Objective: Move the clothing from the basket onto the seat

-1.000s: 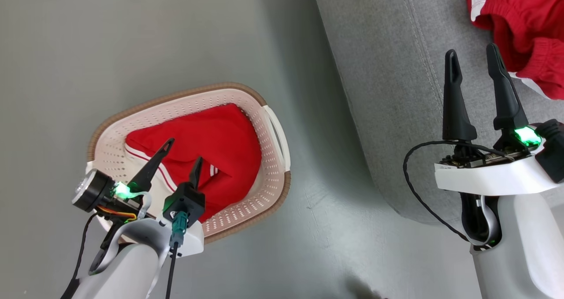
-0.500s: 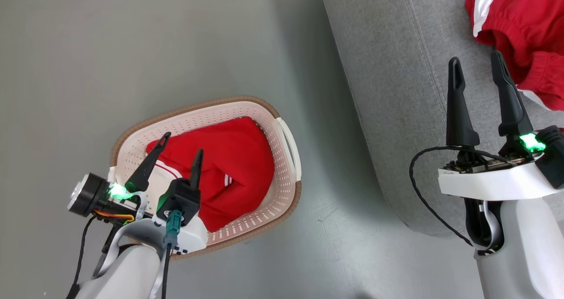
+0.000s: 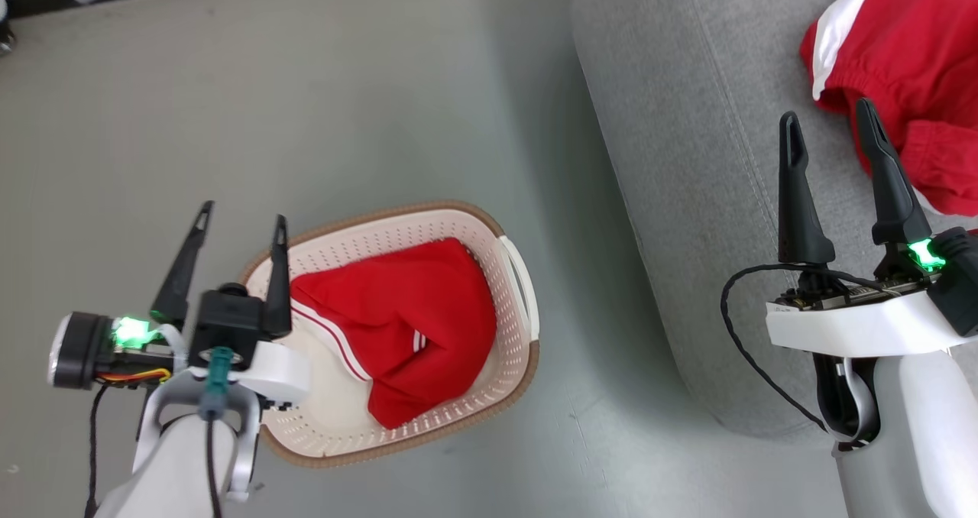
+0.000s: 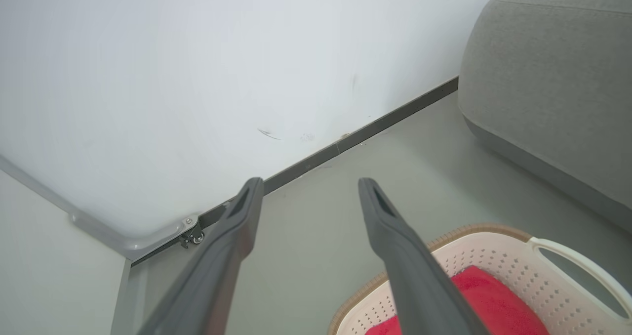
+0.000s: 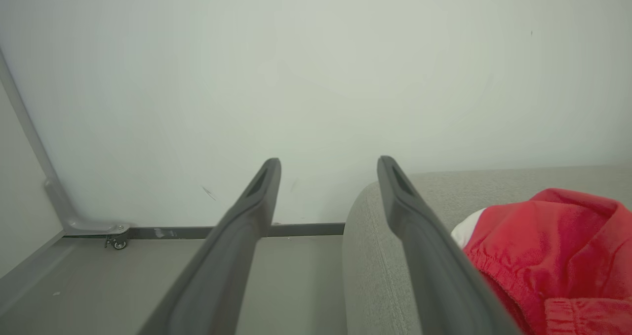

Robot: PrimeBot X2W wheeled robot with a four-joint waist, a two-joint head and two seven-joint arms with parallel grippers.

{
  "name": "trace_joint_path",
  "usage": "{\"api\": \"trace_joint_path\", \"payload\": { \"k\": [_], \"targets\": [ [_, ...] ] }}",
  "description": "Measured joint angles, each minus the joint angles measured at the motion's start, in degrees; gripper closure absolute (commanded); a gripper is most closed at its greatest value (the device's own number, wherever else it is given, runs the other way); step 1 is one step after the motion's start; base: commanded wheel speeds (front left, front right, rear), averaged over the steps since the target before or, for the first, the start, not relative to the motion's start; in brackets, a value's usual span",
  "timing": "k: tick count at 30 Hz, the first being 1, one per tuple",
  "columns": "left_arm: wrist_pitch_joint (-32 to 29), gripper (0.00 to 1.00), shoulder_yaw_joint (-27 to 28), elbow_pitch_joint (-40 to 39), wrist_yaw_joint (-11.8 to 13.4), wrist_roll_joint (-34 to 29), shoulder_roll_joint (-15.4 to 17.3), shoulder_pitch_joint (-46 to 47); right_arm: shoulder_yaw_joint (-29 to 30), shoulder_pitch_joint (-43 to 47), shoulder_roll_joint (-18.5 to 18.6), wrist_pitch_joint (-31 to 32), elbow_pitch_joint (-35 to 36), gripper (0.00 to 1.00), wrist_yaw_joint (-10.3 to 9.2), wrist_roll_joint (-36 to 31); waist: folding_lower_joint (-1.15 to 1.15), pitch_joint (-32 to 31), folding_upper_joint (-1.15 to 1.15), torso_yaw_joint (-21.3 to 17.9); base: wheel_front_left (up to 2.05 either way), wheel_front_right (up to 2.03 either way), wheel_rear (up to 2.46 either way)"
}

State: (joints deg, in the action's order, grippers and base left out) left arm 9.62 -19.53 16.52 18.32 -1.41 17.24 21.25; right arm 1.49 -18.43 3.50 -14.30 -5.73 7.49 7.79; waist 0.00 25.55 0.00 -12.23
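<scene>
Red shirt (image 3: 397, 327) lies crumpled in basket (image 3: 382, 231); red shorts (image 3: 901, 52) on seat (image 3: 672, 159). Left gripper (image 3: 242, 214) and right gripper (image 3: 826, 111): jaws apart, empty. Shirt likely soft, light, floppy; pinch a raised central fold.

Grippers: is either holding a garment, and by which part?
Nothing is held. The left gripper and right gripper are both open; one red garment lies in the basket, the other garment on the seat.
</scene>
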Motion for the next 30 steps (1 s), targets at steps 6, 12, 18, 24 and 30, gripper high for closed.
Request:
{"api": "trace_joint_path", "payload": {
  "k": [6, 12, 18, 24, 30],
  "targets": [
    [1.3, 0.0, 2.56, -1.6, 1.63, 2.63, -0.96, -1.61, -0.01, 1.72, 0.67, 0.0, 0.01, 0.0, 0.0, -1.14, 0.0, -2.79, 0.0, 1.04, 0.0, 0.0, 0.0],
    [2.03, 0.0, 4.58, -2.7, 2.96, 4.93, -1.65, -4.11, -0.13, 2.98, 1.11, 0.0, -0.08, 0.0, 0.0, -1.74, 0.0, -5.23, 0.0, 2.01, 0.0, 0.0, 0.0],
    [2.11, 0.0, 5.99, -4.54, 4.36, 6.43, -2.56, -7.36, -0.12, 5.35, 1.43, 0.0, -0.16, 0.0, 0.0, -1.85, 0.0, -8.35, 0.0, 3.14, 0.0, 0.0, 0.0],
    [2.57, 0.0, 7.93, -5.91, 4.64, 8.65, -2.37, -10.65, -0.02, 7.84, 1.68, 0.0, -0.21, 0.0, 0.0, -2.41, 0.0, -11.54, 0.0, 4.14, 0.0, 0.0, 0.0],
    [2.6, 0.0, 8.29, -6.72, 4.64, 10.14, -2.63, -13.28, -0.07, 10.2, 1.65, 0.05, 0.0, 0.0, 0.0, -3.37, 0.0, -14.6, 0.0, 4.95, 0.0, 0.0, 0.0]
  ]
}}
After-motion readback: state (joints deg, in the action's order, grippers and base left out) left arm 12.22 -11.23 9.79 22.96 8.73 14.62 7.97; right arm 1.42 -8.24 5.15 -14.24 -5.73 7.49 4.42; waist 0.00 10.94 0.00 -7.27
